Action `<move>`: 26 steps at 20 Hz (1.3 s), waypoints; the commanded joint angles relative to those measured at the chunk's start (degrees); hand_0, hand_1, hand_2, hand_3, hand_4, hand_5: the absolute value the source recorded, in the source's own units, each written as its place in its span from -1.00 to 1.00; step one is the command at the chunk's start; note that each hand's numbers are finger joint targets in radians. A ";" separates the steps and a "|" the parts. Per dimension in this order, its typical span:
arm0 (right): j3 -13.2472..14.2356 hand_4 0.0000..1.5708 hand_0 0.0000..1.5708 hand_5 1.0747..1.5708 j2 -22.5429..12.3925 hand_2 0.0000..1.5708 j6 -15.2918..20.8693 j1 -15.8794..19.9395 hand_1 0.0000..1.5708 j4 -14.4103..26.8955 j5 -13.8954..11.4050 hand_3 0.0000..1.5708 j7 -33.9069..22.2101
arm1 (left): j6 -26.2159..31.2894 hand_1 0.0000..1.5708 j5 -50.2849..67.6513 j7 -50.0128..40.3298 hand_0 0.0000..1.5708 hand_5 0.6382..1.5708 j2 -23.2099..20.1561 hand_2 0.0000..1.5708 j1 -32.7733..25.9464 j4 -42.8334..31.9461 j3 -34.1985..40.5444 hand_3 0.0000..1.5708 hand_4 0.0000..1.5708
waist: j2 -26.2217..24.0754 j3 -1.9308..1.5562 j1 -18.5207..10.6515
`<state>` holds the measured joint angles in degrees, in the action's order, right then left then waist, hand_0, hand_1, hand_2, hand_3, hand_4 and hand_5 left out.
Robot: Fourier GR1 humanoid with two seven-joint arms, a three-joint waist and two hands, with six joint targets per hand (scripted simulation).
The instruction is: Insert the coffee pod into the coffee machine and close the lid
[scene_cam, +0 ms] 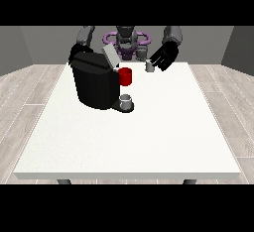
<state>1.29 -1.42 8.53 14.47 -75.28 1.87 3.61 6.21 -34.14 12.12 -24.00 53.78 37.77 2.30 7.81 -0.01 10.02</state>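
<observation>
A grey-walled room with pale plank flooring; a large white table point(149, 142) fills the view, the robot small behind its far edge.

The hand at the view's right point(165, 56) hangs above the far part of the table, palm tilted down, fingers spread and relaxed, grasping nothing. Just beside it, towards the view's left, a small grey coffee pod point(149, 67) stands on the table, apart from the fingers; the hand is judged placed for a pick-up.

Further left stands the black coffee machine point(94, 85), its grey lid point(110, 56) raised and tilted back, evidently left open to receive the pod. A red holder point(126, 76) projects from its front, with a small grey cup point(126, 100) on the base beneath.

The hand at the view's left is not made out: dark shapes behind the machine merge with its body, so its state cannot be told. The pod chamber's interior is hidden at this angle, and the table legs are cut off below
</observation>
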 commanded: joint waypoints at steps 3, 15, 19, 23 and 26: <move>-2.43 -0.37 -1.00 1.00 1.35 -1.00 0.56 0.35 -1.00 -1.85 -0.52 -1.00 -0.39 | -0.42 0.36 -0.42 -1.98 0.36 1.00 -1.40 0.55 4.29 0.34 1.91 0.57 -0.34 | 0.52 0.01 2.52; -1.59 -0.35 -1.00 1.00 -0.56 -1.00 -0.58 3.19 -1.00 -5.57 -0.78 -1.00 -1.38 | 0.57 0.63 0.05 -3.17 0.63 1.00 -3.79 0.70 10.48 -1.36 4.91 0.61 -0.34 | 4.91 0.02 7.19; -1.25 -0.30 -1.00 1.00 -0.36 -1.00 0.05 2.03 -1.00 -3.25 -1.60 -1.00 0.53 | 1.57 0.61 -0.40 -6.99 0.61 1.00 -2.58 0.65 12.91 -0.92 4.56 0.57 -0.37 | 4.38 -0.01 6.29; 0.83 -0.38 -1.00 1.00 -1.39 -1.00 -0.07 3.55 -1.00 -4.47 0.04 -1.00 -1.80 | 2.45 0.66 -0.80 -4.99 0.66 1.00 -1.86 0.69 11.33 -1.37 3.84 0.58 -0.38 | 4.32 0.00 5.78; 0.87 -0.33 -1.00 1.00 -2.14 -1.00 0.06 5.53 -1.00 -4.13 -0.59 -1.00 -2.97 | 1.50 0.63 -1.57 -8.07 0.63 1.00 -1.04 0.67 14.04 -1.77 3.94 0.56 -0.36 | 5.52 0.00 6.84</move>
<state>1.74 -3.13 8.30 18.33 -78.93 1.25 2.23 7.14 -35.41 5.51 -24.88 65.84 36.72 5.90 12.50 -0.02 16.20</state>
